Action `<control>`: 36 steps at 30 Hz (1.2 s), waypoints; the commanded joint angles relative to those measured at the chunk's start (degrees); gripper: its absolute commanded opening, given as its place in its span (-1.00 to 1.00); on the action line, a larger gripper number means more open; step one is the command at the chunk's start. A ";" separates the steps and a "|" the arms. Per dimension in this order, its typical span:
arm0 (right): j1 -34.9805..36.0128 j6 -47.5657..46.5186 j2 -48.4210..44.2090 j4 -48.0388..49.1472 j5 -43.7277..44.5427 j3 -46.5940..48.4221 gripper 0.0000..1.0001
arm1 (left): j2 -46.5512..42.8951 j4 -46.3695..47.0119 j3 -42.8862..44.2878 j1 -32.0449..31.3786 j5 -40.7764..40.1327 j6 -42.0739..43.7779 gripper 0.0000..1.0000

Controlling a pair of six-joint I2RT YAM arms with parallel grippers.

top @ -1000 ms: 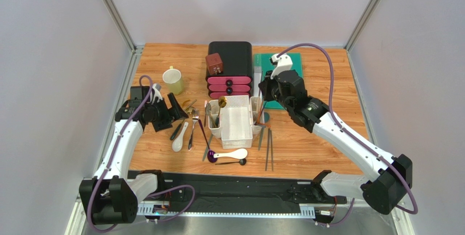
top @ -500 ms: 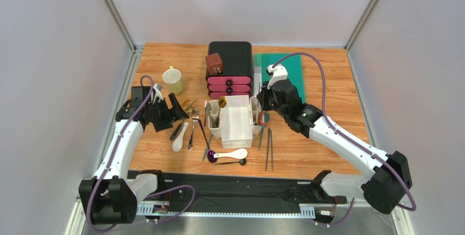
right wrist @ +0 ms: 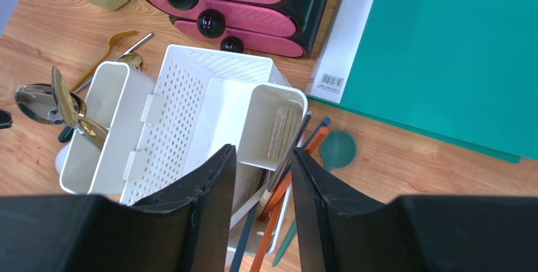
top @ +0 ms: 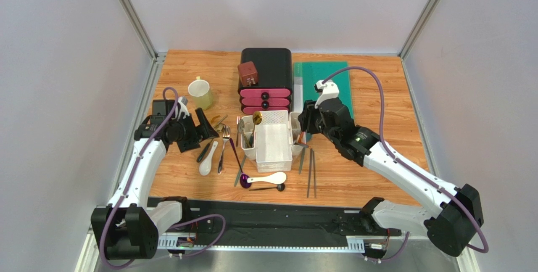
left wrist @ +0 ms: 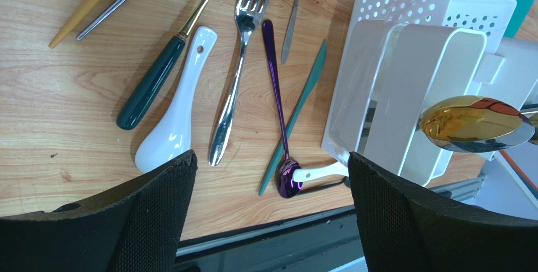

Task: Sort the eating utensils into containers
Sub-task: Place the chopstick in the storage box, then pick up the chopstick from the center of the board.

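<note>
The white caddy (top: 273, 143) stands mid-table. My right gripper (right wrist: 263, 152) hovers open just above its right side bin (right wrist: 268, 111). A silver-tipped chopstick (right wrist: 297, 136) and an orange one (right wrist: 271, 221) lean in that bin between my parted fingers, free of them. A gold spoon (right wrist: 63, 95) sticks out of the left side bin (right wrist: 101, 114). My left gripper (left wrist: 271, 155) hangs wide open and empty over loose utensils left of the caddy: a white ceramic spoon (left wrist: 173, 120), a silver fork (left wrist: 237, 76) and a purple spoon (left wrist: 278, 108).
A black-and-pink drawer box (top: 266, 81) sits behind the caddy, with a pale yellow mug (top: 200, 93) to its left and a teal mat (top: 328, 89) to its right. In front of the caddy lie a white spoon (top: 268, 178), a black spoon (top: 268, 187) and dark chopsticks (top: 310, 171).
My right gripper came down toward the caddy's right side bin and its jaws parted, leaving the chopsticks leaning in the bin. The left arm has not moved.
</note>
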 commanded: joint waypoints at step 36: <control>-9.99 7.45 16.48 -27.70 -12.06 0.22 0.06 | -0.57 0.58 0.28 -0.42 0.20 0.04 0.88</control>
